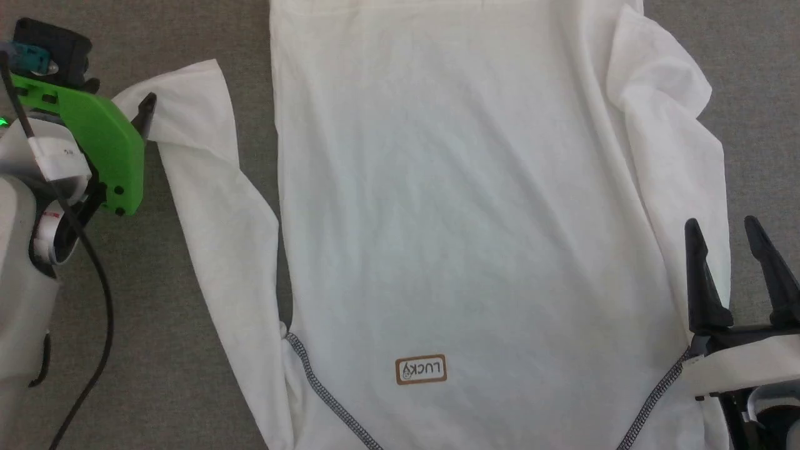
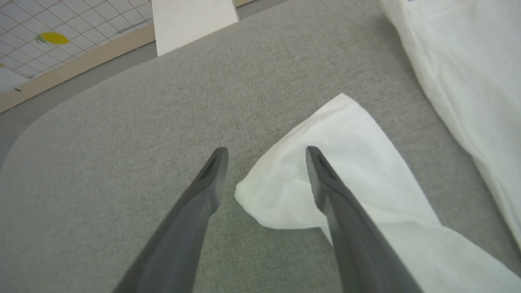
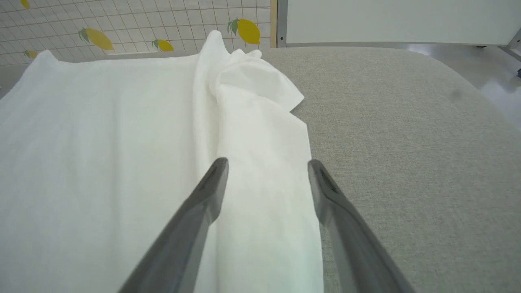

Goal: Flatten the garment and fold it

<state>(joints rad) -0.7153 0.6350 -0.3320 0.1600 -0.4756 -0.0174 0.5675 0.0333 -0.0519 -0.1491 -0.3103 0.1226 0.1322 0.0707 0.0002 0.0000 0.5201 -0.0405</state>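
Note:
The garment [image 1: 450, 187], a thin white long-sleeved shirt, lies spread flat on the grey table [image 1: 156, 325], with its "LUCKY" patch [image 1: 420, 370] near me. Its left sleeve [image 1: 212, 206] angles out to a cuff [image 2: 325, 134]. My left gripper [image 2: 265, 151] hovers open over that cuff, one fingertip [image 1: 147, 106] showing past its green housing [image 1: 100, 144]. The right sleeve [image 3: 264, 154] lies folded along the body's edge, bunched at its far end [image 1: 662, 81]. My right gripper [image 1: 725, 240] stands open above this sleeve, holding nothing.
The grey padded table has rounded corners [image 3: 468, 81]. Beyond it lie a gridded floor mat with yellow lemons [image 2: 53, 38] and a white panel [image 2: 191, 20]. A black cable [image 1: 103, 294] hangs along my left arm. Bare table lies left of the left sleeve and right of the right sleeve.

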